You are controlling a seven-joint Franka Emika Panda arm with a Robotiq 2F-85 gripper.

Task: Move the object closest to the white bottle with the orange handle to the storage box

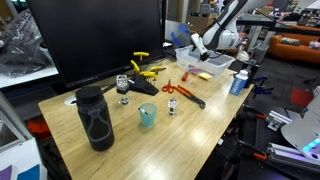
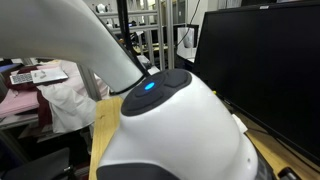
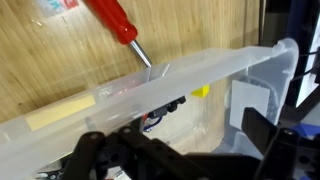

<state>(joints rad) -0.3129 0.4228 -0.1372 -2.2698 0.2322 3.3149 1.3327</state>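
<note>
The clear storage box point(image 1: 203, 68) stands at the table's far end; in the wrist view its near wall point(image 3: 200, 68) crosses the frame. A yellow item point(image 3: 201, 92) and a small black item point(image 3: 165, 108) lie inside. My gripper point(image 1: 199, 45) hangs over the box, and in the wrist view point(image 3: 180, 150) its fingers are apart with nothing between them. A red-handled screwdriver point(image 3: 112, 18) lies on the table just outside the box and also shows in an exterior view point(image 1: 186, 75). The white bottle with a blue body point(image 1: 238, 82) stands at the table edge near the box.
An orange-handled tool point(image 1: 172, 89), yellow T-handle hex keys point(image 1: 145, 70), a teal cup point(image 1: 147, 115), a small glass point(image 1: 123, 88) and a large black bottle point(image 1: 95, 117) stand on the wooden table. A black monitor point(image 1: 95, 40) is behind. The arm's body point(image 2: 170, 120) fills an exterior view.
</note>
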